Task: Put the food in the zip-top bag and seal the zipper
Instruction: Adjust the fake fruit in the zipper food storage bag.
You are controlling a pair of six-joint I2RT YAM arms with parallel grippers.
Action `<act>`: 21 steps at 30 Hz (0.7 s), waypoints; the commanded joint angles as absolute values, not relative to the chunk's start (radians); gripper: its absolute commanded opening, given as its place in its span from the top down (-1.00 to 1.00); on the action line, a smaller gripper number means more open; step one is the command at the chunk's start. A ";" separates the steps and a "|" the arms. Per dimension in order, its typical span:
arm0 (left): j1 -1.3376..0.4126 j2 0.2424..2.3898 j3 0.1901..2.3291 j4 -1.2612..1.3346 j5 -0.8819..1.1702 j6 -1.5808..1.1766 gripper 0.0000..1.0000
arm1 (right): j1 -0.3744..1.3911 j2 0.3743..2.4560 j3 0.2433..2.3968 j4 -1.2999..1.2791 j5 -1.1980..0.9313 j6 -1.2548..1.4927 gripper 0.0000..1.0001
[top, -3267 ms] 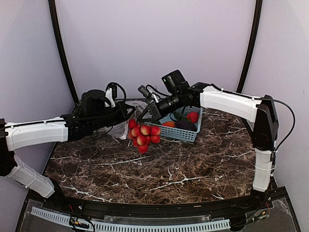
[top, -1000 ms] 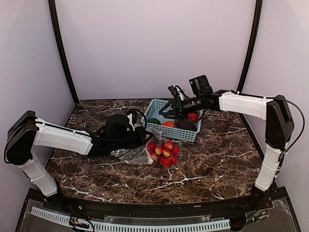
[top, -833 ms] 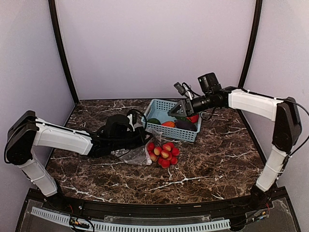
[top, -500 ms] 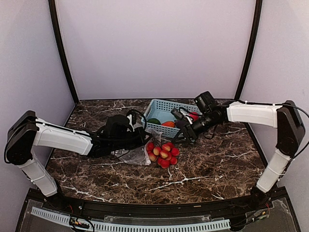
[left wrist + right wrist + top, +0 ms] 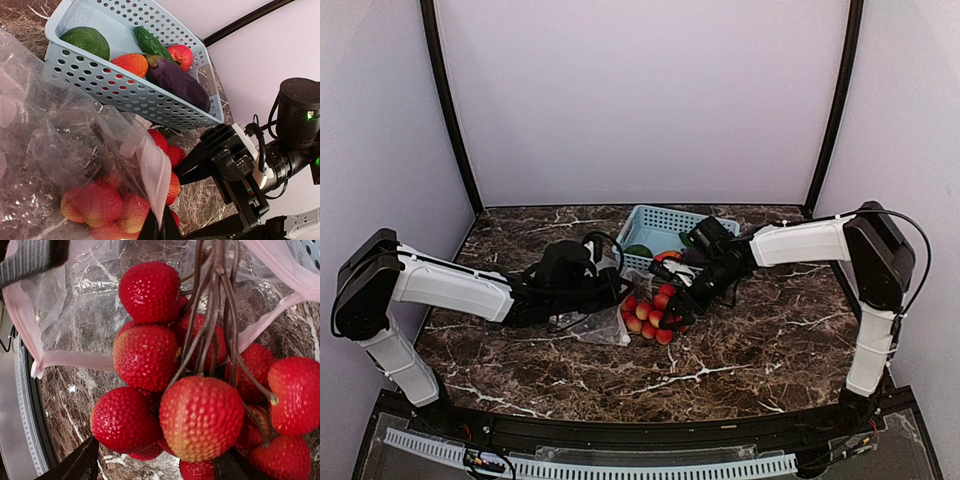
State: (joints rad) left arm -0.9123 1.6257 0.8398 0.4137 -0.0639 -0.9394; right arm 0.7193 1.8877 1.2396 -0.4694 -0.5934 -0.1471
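Left arm (image 5: 450, 285) and right arm (image 5: 800, 240): white shell links, black joints and wrists, loose black cables looped at both wrists. Right gripper (image 5: 672, 298): black fingers, white clip; small green lamp on housing, apparently an indicator.

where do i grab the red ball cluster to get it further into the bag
Grip the red balls at the cluster's outer end, outside the mouth of the zip-top bag, coming from above. The cluster lies with stems pointing into the bag; its round, bumpy balls would likely slip, while the thin bundle should pinch firmly.
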 commanded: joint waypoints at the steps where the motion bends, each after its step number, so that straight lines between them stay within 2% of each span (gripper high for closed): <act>1: -0.914 1.639 0.824 0.409 -0.055 -0.946 0.99 | 0.738 1.933 1.285 -0.442 -0.560 -0.123 -0.43; 8: -0.914 1.652 0.820 0.417 -0.055 -0.950 0.99 | 0.738 1.970 1.307 -0.425 -0.623 -0.106 0.28; 11: -0.914 1.657 0.820 0.418 -0.055 -0.951 0.98 | 0.737 1.971 1.309 -0.428 -0.643 -0.101 0.49; 17: -0.914 1.659 0.821 0.418 -0.056 -0.950 0.98 | 0.721 1.923 1.297 -0.443 -0.664 -0.099 0.53; 21: -0.914 1.652 0.823 0.409 -0.057 -0.944 0.98 | 0.708 1.856 1.278 -0.473 -0.595 -0.143 0.40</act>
